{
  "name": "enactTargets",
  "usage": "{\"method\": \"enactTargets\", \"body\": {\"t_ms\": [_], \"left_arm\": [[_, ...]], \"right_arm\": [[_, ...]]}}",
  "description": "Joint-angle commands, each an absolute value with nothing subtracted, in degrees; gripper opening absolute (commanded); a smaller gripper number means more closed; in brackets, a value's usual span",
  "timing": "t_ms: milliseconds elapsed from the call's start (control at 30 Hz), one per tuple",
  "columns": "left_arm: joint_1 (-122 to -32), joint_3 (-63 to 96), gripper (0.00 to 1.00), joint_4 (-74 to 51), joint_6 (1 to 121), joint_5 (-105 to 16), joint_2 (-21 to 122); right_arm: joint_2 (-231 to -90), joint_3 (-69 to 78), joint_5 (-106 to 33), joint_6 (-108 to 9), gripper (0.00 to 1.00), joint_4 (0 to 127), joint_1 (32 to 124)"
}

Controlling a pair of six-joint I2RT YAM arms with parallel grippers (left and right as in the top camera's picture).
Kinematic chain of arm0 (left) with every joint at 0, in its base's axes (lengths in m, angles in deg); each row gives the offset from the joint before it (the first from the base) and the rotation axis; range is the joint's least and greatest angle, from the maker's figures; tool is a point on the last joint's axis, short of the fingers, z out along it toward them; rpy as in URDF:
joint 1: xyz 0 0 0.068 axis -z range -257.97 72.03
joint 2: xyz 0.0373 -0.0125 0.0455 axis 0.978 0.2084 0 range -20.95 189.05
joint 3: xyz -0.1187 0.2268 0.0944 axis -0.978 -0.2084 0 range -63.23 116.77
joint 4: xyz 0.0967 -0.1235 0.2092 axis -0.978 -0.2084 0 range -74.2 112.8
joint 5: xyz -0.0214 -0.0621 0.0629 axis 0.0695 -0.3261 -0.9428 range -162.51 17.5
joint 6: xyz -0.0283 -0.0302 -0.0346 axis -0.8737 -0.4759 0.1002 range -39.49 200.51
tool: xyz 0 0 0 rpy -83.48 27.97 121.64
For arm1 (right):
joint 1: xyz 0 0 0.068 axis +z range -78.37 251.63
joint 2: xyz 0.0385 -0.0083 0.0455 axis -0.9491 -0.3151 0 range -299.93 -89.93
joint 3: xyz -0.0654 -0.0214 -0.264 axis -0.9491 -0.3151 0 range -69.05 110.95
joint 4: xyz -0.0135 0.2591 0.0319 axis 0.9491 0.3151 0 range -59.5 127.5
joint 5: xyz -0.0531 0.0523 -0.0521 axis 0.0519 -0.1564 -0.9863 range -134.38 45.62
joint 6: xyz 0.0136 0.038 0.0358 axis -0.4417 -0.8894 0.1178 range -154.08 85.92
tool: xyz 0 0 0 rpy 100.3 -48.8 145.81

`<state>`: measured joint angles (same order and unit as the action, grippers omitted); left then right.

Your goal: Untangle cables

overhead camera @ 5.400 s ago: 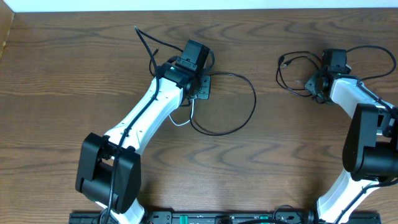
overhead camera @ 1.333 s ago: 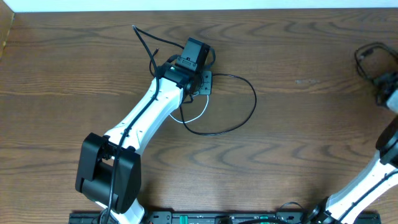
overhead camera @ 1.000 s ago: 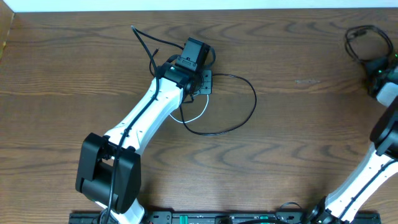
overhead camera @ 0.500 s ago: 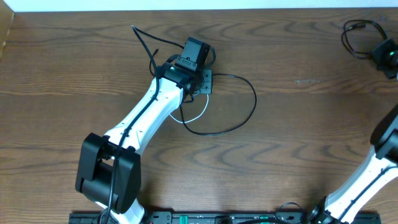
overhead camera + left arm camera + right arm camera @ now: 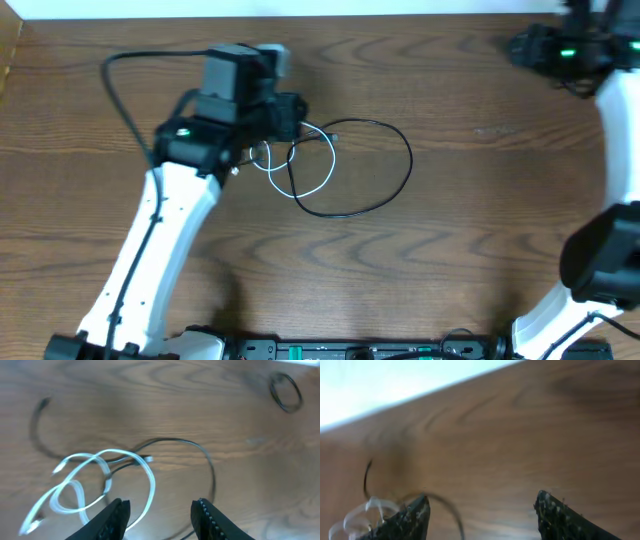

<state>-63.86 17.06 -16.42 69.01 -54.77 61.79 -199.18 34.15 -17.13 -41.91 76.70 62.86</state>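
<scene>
A white cable [image 5: 303, 165] lies in loose loops on the table, crossing a big loop of a black cable [image 5: 405, 165]. Both show in the left wrist view, white [image 5: 107, 477] and black [image 5: 207, 467]. My left gripper [image 5: 288, 113] is open and empty, raised above the left side of the loops [image 5: 160, 515]. A small black coil [image 5: 286, 391] lies apart at the far right. My right gripper [image 5: 520, 45] is open and empty, high at the back right [image 5: 482, 515]. From there it sees the white cable [image 5: 365, 510] and the black cable [image 5: 445, 505] in the distance.
The wooden table's back edge [image 5: 400, 14] meets a white wall. The left arm's own thick black wire [image 5: 115, 90] arcs over the table's left part. The arm bases stand at the front edge.
My left arm has lifted off the cables and pulled back left, baring the white loops. My right arm carried the small black coil to the back right and has risen clear of it.
</scene>
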Motion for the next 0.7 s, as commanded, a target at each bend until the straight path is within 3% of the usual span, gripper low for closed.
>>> {"method": "enactTargets", "body": {"t_ms": [0, 133, 267, 400, 667], "left_arm": [[-70.5, 17.7, 0.45, -20.4, 66.9, -53.7, 61.0], [-78.0, 17.7, 0.46, -24.6, 66.8, -53.7, 61.1], [-83.4, 17.7, 0.53, -26.3, 66.9, -53.7, 61.1], [-85.4, 17.6, 0.6, -27.0, 67.0, -53.7, 61.1], [-85.4, 17.6, 0.63, -29.3, 67.4, -57.1, 61.1]], "right_arm": [[-200.4, 33.9, -17.2, -37.1, 0.65, 77.2, 71.2], [-203.2, 33.9, -20.9, -37.1, 0.66, 76.3, 81.3], [-207.6, 33.9, -20.9, -37.1, 0.7, 72.8, 89.8], [-211.4, 33.9, -20.4, -35.1, 0.77, 68.5, 96.6], [-218.6, 33.9, -20.5, -32.3, 0.77, 60.6, 107.3]]}}
